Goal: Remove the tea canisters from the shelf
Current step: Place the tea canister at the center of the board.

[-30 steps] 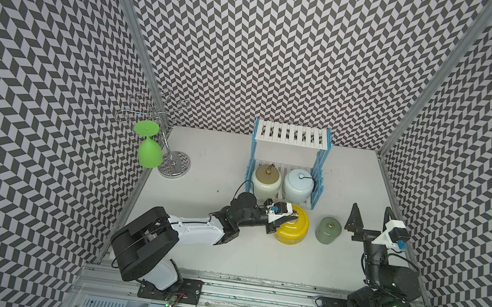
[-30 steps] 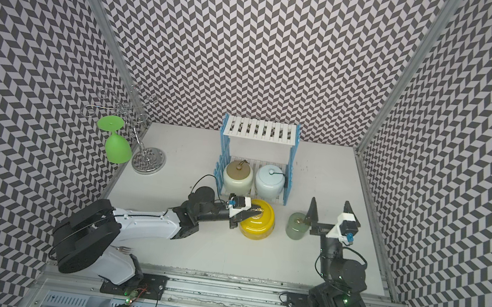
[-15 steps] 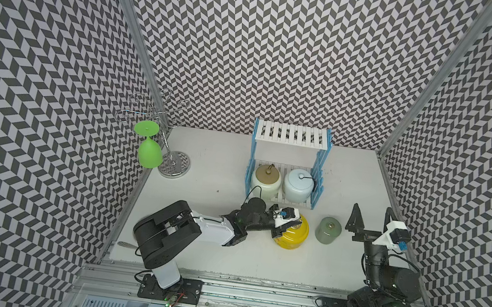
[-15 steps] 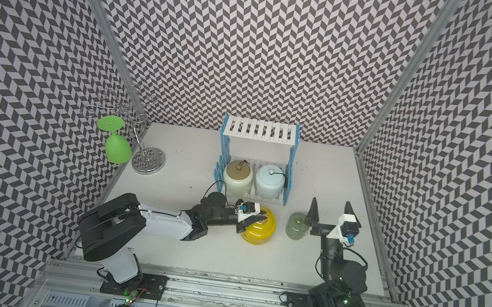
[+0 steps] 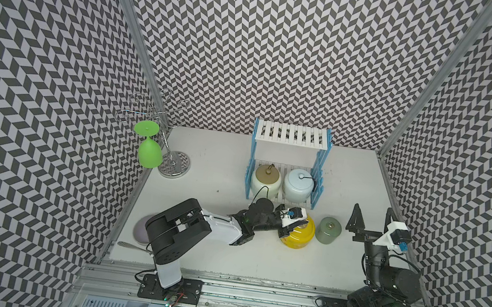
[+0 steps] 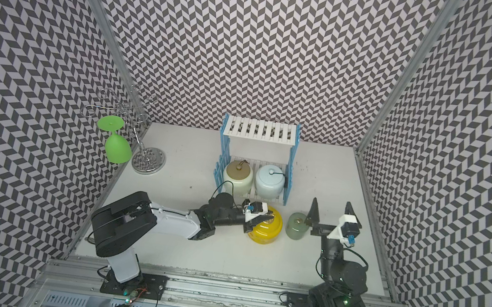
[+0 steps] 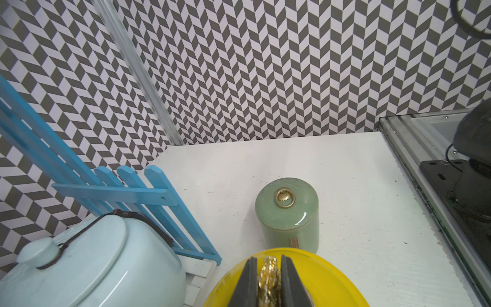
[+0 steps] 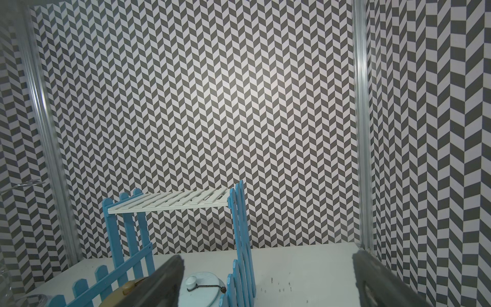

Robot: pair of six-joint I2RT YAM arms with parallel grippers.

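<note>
Left wrist view: the left gripper pinches the gold knob of the glossy yellow jar, which is at six o'clock from the shelf. The sage-green jar stands at its three o'clock. The cream jar and the pale-blue jar sit on the lower board. The right gripper is spread wide, empty.

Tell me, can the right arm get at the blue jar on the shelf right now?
Probably, but tightly. The right gripper is open and empty, and the blue jar stands at the shelf's open front; the yellow jar, held by the left gripper, crowds the approach.
</note>
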